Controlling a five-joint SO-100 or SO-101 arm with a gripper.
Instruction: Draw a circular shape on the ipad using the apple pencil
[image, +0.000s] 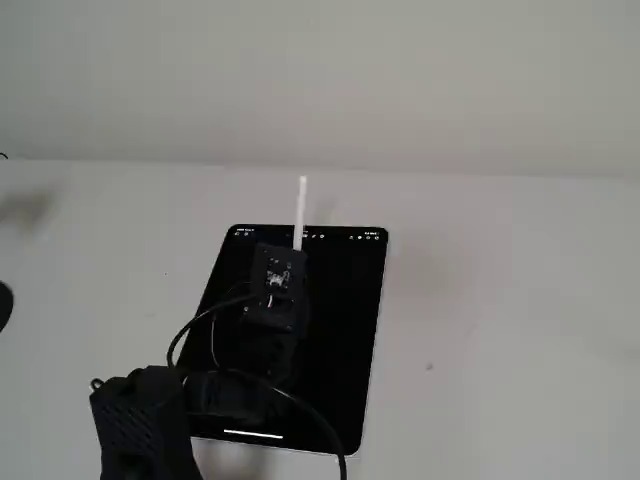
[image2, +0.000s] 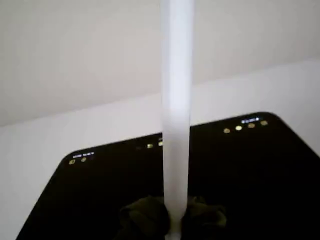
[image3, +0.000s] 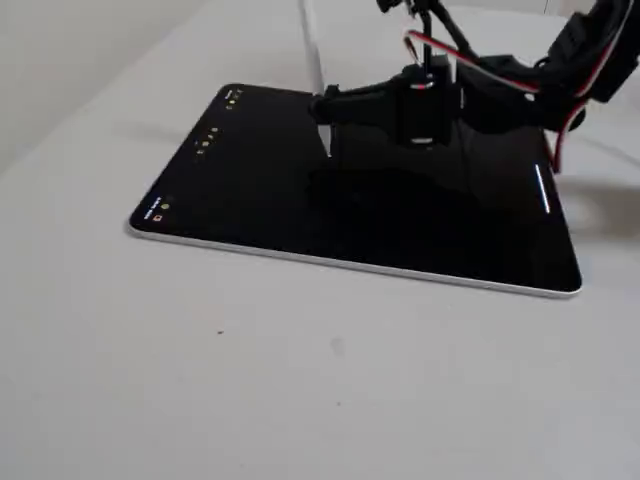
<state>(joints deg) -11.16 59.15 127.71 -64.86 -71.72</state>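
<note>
One end of the apple pencil (image3: 312, 45) is cropped; its tip's contact is unclear. Hand (image3: 325, 108) clamps it upright over the ipad (image3: 250, 190) on the counter (image3: 300, 380).

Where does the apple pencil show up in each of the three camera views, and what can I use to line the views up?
A fixed view: the apple pencil stands upright at centre, rising above the gripper past the ipad's far edge.
Wrist view: the pencil fills a vertical band at centre, top to bottom.
A fixed view: the pencil sits at top centre, tip just over the screen.
Shared landmark: the ipad's toolbar icons along one short side.
</note>
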